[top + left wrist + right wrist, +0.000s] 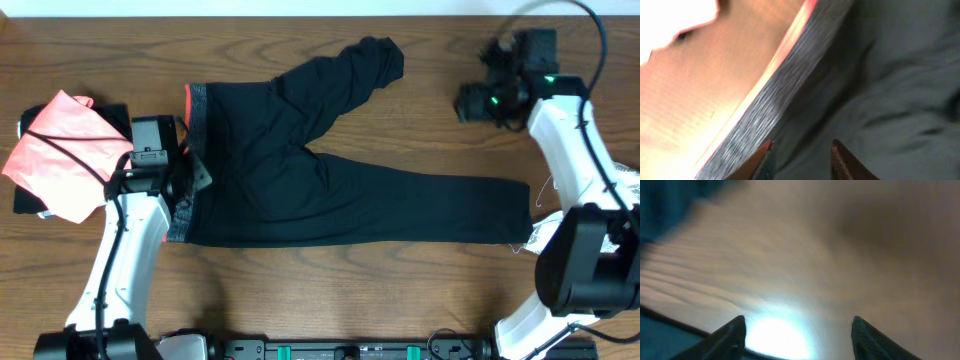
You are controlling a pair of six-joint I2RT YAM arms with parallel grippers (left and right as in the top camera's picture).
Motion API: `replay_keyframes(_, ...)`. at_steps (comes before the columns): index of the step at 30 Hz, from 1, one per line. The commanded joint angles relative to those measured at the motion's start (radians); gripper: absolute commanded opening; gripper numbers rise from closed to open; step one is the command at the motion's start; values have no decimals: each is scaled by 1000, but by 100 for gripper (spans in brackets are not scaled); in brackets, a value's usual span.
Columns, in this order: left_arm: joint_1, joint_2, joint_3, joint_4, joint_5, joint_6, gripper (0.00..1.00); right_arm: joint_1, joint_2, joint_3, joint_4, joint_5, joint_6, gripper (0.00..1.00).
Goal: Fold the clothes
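Leggings (330, 190): long and black, spread flat on the wooden table (330, 290), waist to the left and legs to the right.
Waistband (197, 110): grey with a coral-red edge, running up and down at the garment's left end. In the left wrist view it (775, 105) crosses the frame as a slanted grey strip, with bare wood on one side and black fabric on the other.
Upper leg (350, 70): angles up and to the right, and its end is bunched.
Lower leg (450, 210): lies straight out to the right, with its cuff near the right arm's base.
Left gripper (197, 178): sits at the waistband, over its lower half. Its wrist camera shows the fingers (802, 160) parted, with black cloth visible in the gap and nothing pinched between them.
Right gripper (472, 100): is over bare wood at the far right, well apart from the leggings. In its own blurred view the fingers (797, 335) are spread wide and hold nothing.
Coral-pink cloth (60, 150): lies at the table's left edge, just beside the left arm and apart from the waistband.
White leaf-print cloth (628, 185): lies at the right edge, partly hidden behind the right arm.
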Motion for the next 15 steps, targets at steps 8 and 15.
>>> replay_keyframes(8, -85, 8, 12, 48, 45, 77, 42, 160, 209, 3, 571, -69, -17, 49)
replay_keyframes(15, -87, 8, 11, 43, 45, 79, 42, 187, 435, 3, 903, -24, 76, 38)
